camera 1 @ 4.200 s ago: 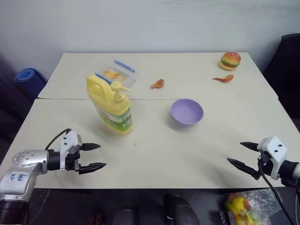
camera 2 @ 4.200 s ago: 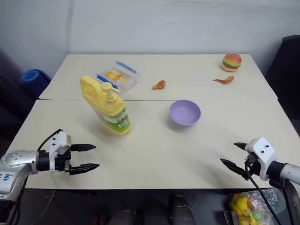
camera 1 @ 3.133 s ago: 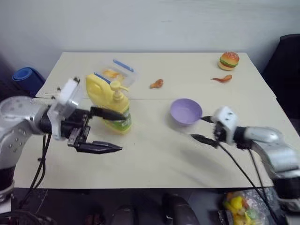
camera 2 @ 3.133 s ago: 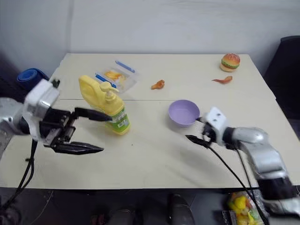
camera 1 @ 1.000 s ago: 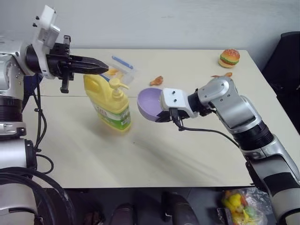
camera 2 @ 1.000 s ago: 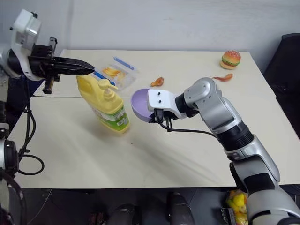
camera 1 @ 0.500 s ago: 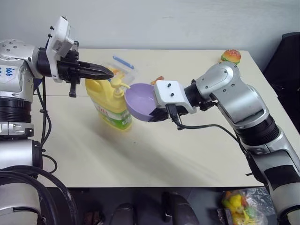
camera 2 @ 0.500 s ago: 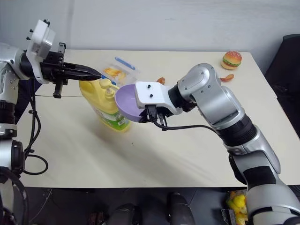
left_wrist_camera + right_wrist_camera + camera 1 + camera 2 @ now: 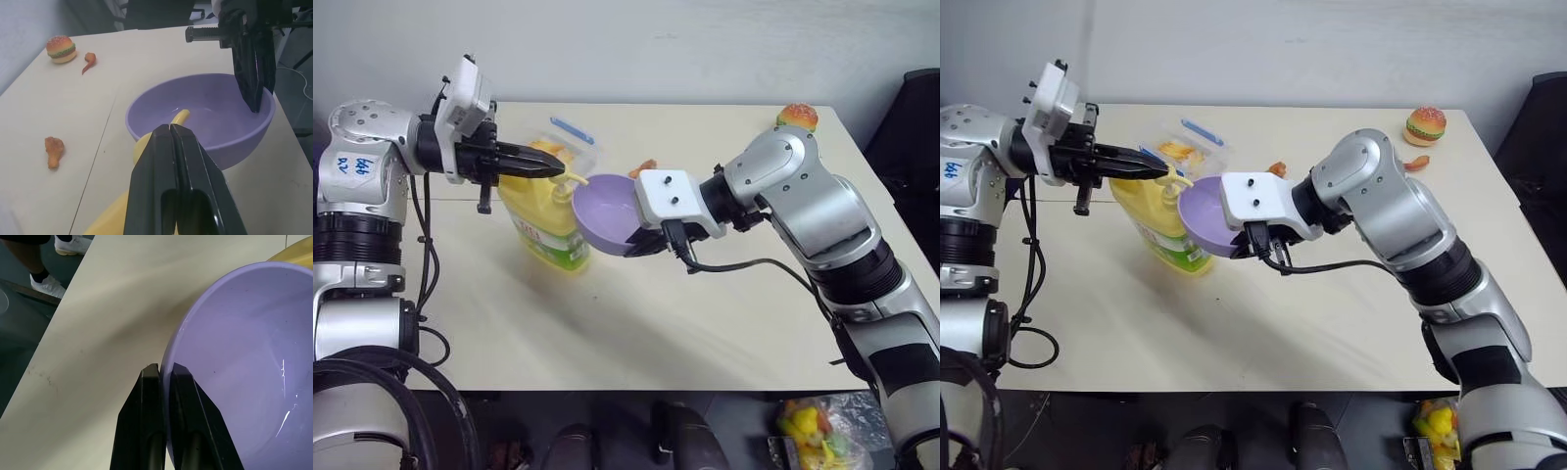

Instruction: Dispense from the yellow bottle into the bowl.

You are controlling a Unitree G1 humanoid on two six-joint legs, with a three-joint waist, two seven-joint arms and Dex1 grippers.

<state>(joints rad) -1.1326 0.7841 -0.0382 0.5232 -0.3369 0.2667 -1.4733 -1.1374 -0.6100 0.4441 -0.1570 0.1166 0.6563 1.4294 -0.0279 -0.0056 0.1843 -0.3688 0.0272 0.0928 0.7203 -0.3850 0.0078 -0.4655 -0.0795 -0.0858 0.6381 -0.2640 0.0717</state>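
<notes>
Left eye view is showing me the bench [image 9: 636, 323], cream-coloured and made of 2 tops pushed together, with the seam running across behind the bottle. I am seeing the yellow bottle [image 9: 545, 223] standing upright on the near top, left of centre, its pump spout reaching toward the right. I am holding the bowl [image 9: 604, 211] up off the bench with the right gripper [image 9: 165, 374], just beside the bottle's right side; it is tilting with its open face toward the bottle, and the spout tip is poking over the rim into it in the left wrist view. In the right wrist view the 2 fingers [image 9: 146, 382] are pinching the bowl's rim, 1 inside and 1 outside, clamped together on it. I am keeping the left gripper [image 9: 553, 171] level over the pump head, pointing right, with its fingers [image 9: 161, 147] pressed together and nothing between them; I cannot tell whether they are touching the pump. Behind the bottle a clear container [image 9: 570, 143] with blue trim is lying on the far top. Further right I am seeing a toy burger [image 9: 1427, 124] near the far corner, an orange toy piece [image 9: 1416, 162] just beside it, and a toy drumstick [image 9: 54, 151].
</notes>
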